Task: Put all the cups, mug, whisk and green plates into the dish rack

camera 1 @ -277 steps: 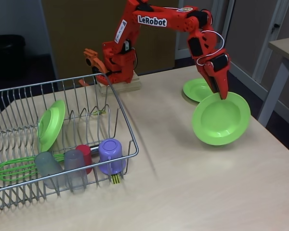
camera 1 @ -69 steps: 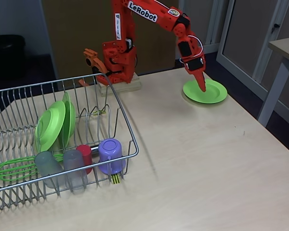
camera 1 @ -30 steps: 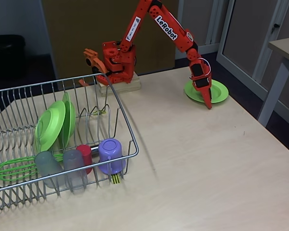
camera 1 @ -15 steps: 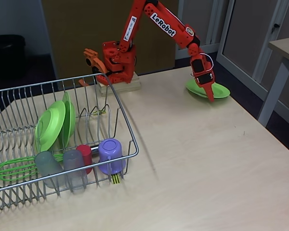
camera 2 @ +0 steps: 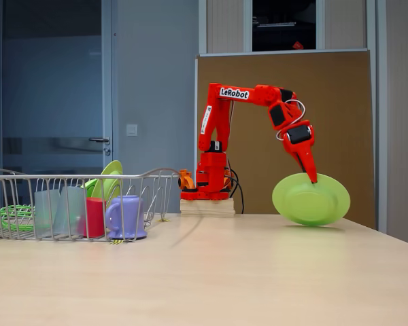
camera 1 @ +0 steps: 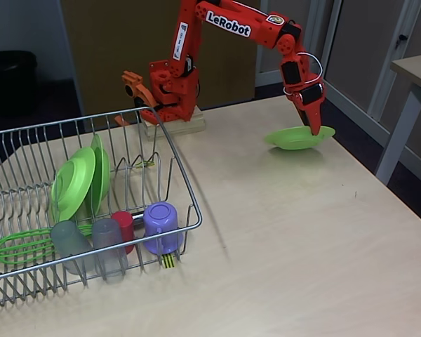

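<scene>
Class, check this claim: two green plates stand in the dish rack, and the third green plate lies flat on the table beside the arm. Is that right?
Not quite. The third green plate is tipped up on the table, pinched at its rim by the end effector, as a fixed view shows. Two green plates do stand in the dish rack.

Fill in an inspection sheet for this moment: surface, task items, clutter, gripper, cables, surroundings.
Surface: pale wood table, bare apart from the items below.
Dish rack: at the left in both fixed views.
In the rack: two green plates on edge, whisk, two grey cups, red cup, purple mug.
Third plate: lower edge still on the table, tilted, held by its rim.
Clutter: nothing seen.
Gripper: shut on the third plate's rim.
Cables: white loop at the wrist; dark leads behind the arm's base.
Surroundings: brown board behind the arm, second table at right.
</scene>
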Motion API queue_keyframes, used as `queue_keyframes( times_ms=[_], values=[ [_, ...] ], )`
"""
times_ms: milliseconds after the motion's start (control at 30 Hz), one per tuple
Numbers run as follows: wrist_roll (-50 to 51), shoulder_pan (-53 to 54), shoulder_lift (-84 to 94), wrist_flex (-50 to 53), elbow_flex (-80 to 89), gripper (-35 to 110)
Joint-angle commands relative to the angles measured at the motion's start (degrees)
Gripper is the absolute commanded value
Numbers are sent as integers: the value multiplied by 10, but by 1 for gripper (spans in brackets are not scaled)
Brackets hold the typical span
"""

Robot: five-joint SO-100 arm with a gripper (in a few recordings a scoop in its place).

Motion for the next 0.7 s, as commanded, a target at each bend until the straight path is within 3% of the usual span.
queue_keyframes(
  times_ms=[0, 400, 667],
  values=[
    [-62, 17, 54, 50, -46, 0],
    [-329, 122, 115, 242, -235, 0],
    [-350, 223, 161, 338, -338, 0]
  ],
)
